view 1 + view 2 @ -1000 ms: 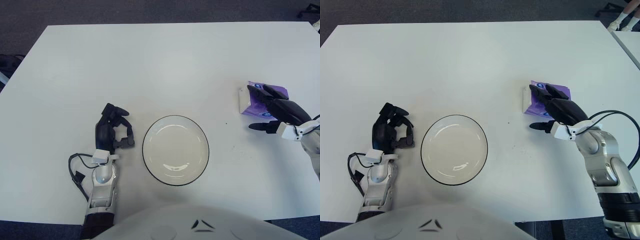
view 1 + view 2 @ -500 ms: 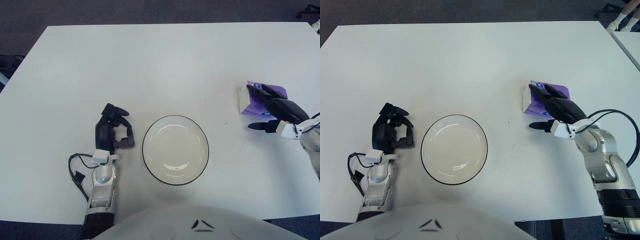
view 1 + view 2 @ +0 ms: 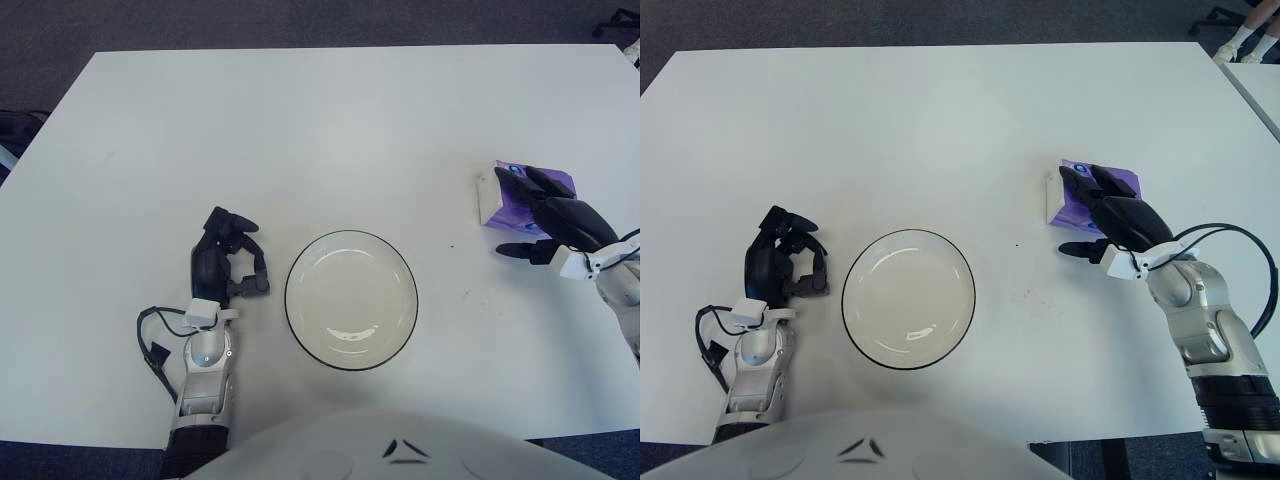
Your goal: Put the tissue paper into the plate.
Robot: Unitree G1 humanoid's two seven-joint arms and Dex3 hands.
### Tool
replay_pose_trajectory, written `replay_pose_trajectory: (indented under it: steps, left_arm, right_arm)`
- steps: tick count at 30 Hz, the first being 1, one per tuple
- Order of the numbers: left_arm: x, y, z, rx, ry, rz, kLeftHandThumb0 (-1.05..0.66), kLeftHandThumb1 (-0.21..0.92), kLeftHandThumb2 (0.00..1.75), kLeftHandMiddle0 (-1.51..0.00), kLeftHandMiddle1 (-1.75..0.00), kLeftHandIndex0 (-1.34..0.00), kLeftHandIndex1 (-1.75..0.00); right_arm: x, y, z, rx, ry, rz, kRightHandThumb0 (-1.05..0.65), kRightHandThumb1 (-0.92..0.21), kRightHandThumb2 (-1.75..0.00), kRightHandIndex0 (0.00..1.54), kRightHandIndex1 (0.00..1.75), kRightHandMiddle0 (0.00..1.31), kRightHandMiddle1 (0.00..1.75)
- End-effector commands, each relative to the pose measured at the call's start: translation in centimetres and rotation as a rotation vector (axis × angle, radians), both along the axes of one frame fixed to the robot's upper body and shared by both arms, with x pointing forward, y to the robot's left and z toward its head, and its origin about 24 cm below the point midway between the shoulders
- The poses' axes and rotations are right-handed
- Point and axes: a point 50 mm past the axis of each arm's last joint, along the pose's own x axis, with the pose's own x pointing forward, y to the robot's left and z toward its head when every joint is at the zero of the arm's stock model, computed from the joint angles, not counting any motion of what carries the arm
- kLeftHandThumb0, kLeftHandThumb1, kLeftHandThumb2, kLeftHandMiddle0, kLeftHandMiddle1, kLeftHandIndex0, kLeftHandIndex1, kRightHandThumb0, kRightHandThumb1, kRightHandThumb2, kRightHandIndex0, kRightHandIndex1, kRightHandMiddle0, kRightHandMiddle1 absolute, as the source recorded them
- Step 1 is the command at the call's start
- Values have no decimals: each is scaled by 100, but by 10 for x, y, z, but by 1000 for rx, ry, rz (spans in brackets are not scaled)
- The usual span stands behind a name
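Glossy white glaze on the plate [image 3: 351, 300], thin dark rim, soft glare low in the bowl. Matt, smooth white top on the table [image 3: 300, 130]. Slick purple-and-white plastic wrap on the tissue pack [image 3: 1080, 197], faintly shiny. Matt black plastic on the fingers [image 3: 1092, 186] of the right hand [image 3: 1110, 220]; smooth pale grey casing at its wrist. Same matt black plastic on the left hand [image 3: 225, 262], with a rubbery black cable [image 3: 155, 335] beside it.

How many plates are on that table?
1. The white plate with a dark rim sits near the table's front edge, between the left robot hand and the right robot hand, which covers the purple tissue pack.
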Motion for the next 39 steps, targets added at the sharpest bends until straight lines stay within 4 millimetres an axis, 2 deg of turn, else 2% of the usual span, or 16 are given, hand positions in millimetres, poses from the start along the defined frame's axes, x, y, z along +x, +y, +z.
replay_pose_trajectory:
  steps: [1, 7, 14, 21, 29, 34, 39]
  left_arm:
    - [-16, 3, -27, -1, 146, 16, -1, -1, 169, -88, -175, -61, -172]
    - [-16, 3, -28, 1, 156, 28, -1, -1, 170, -88, -175, -62, -172]
    - [-17, 2, -28, -1, 155, 28, -1, -3, 171, -89, -175, -63, -171]
    - [-17, 1, -28, -7, 154, 28, -1, -2, 171, -88, -175, -63, -171]
    - [-16, 0, -28, -11, 154, 25, -1, 0, 168, -87, -175, -61, -172]
    - [-16, 0, -27, -22, 152, 17, -1, 3, 166, -84, -175, -58, -174]
    - [-17, 1, -28, -13, 151, 24, -1, 2, 167, -86, -175, -59, -173]
  right_arm:
    - [-2, -3, -8, 26, 22, -16, -105, -76, -36, 0, 0, 0, 0]
    - [-7, -4, 19, 58, -57, -32, -105, -75, -35, 0, 0, 0, 0]
    - [-10, 0, 34, 71, -104, -59, -105, -74, -35, 0, 0, 0, 0]
    - [-9, 1, 40, 72, -119, -92, -101, -69, -34, 0, 0, 0, 0]
    - [-8, 3, 46, 94, -142, -98, -97, -61, -43, 0, 0, 0, 0]
    - [-6, 5, 50, 94, -136, -93, -94, -54, -55, 0, 0, 0, 0]
    - [-2, 7, 53, 28, -151, -76, -96, -53, -59, 0, 0, 0, 0]
